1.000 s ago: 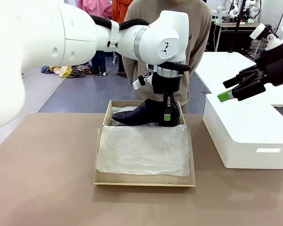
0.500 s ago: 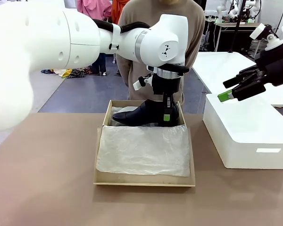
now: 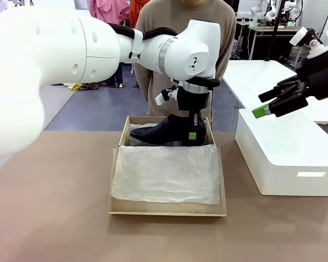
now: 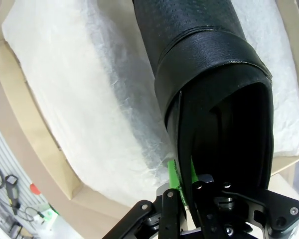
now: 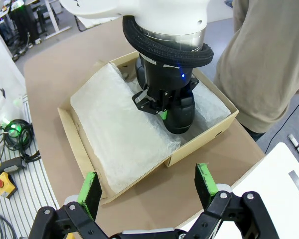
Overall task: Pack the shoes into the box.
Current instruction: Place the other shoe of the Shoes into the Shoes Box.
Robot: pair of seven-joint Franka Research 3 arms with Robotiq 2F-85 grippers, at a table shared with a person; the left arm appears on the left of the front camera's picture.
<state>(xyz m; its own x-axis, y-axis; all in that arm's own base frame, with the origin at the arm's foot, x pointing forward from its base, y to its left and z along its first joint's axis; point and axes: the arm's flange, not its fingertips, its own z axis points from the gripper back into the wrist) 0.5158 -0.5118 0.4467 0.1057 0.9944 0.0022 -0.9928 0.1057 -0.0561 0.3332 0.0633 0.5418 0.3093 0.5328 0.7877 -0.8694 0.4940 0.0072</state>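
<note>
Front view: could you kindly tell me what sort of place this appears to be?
Probably a robotics lab: a large white robot arm reaches over a brown table, and a yellow emergency-stop box with red button lies beside black cables.

Left pincer (image 4: 183, 175) tight on shoe (image 4: 214, 99), above box (image 4: 34, 144)

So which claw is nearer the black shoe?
Left. The left claw grips the black dress shoe at its heel end; the right claw hangs open, apart, by the white box.
</note>
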